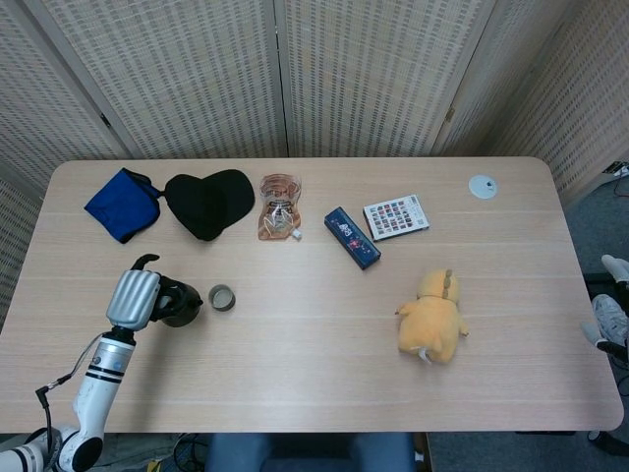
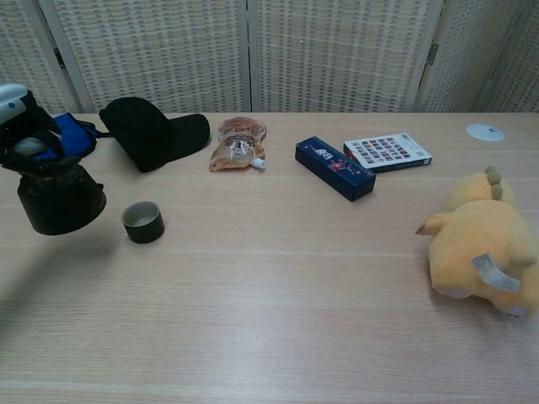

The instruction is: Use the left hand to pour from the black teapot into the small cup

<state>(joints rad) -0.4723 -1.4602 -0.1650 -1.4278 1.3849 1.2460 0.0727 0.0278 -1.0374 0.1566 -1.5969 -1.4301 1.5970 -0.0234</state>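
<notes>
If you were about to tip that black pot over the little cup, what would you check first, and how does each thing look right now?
1. Left hand holds the black teapot: ok.
2. Teapot lifted off the wooden table: ok, a shadow shows beneath it in the chest view.
3. Small dark round cup upright, mouth open: ok.
4. Spout above the cup: not ok, the teapot hangs left of it.
5. Liquid in the teapot: cannot tell.
6. Nothing crowding the cup: ok, the black cap lies well behind.
</notes>
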